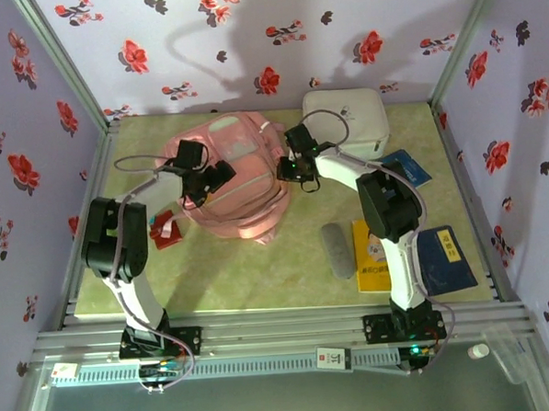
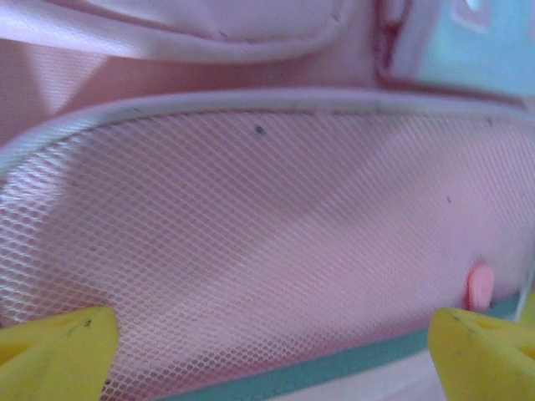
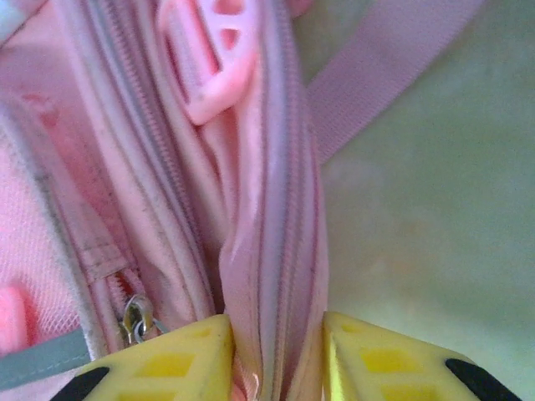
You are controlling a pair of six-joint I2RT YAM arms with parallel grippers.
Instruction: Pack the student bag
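Backpack [image 1: 242, 200], large, soft, of pink fabric, is being found lying at the middle rear of the green table [image 1: 259, 271], just beside a white rounded-square hard case [image 1: 345, 119]; a fold of its zippered edge [image 3: 280, 251] is being clamped between the yellow fingers [image 3: 167, 359] of the right gripper [image 3: 276, 355]; the left gripper [image 2: 272, 355] is being held spread wide, grasping nothing, close before the backpack's pink mesh panel [image 2: 251, 234].
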